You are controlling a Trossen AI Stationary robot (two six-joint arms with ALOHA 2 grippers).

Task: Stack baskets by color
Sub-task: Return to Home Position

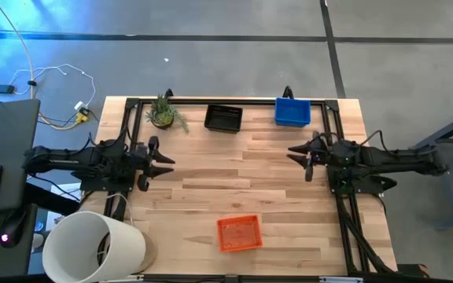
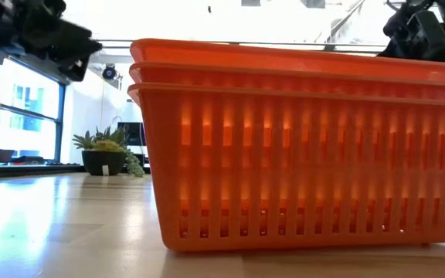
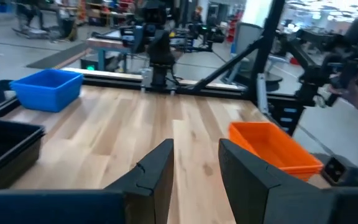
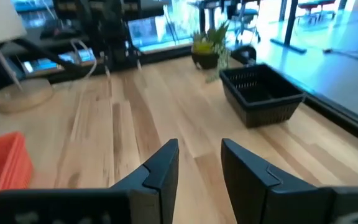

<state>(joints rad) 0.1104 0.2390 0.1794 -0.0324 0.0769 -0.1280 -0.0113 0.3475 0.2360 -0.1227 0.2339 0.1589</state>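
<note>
While they hover above the table (image 1: 211, 185) from opposite sides, the left claw (image 1: 167, 163) and the right claw (image 1: 292, 154) face each other, each with its fingers parted and gripping nothing. The orange baskets (image 1: 238, 233), three nested in one stack, sit between the two claws but nearer the front edge, well apart from both. The black baskets (image 1: 223, 118) lie off toward the back edge, nearer the left claw, beside the plant (image 1: 163, 114). The blue baskets (image 1: 292, 112) stand near the right claw, at the back edge.
</note>
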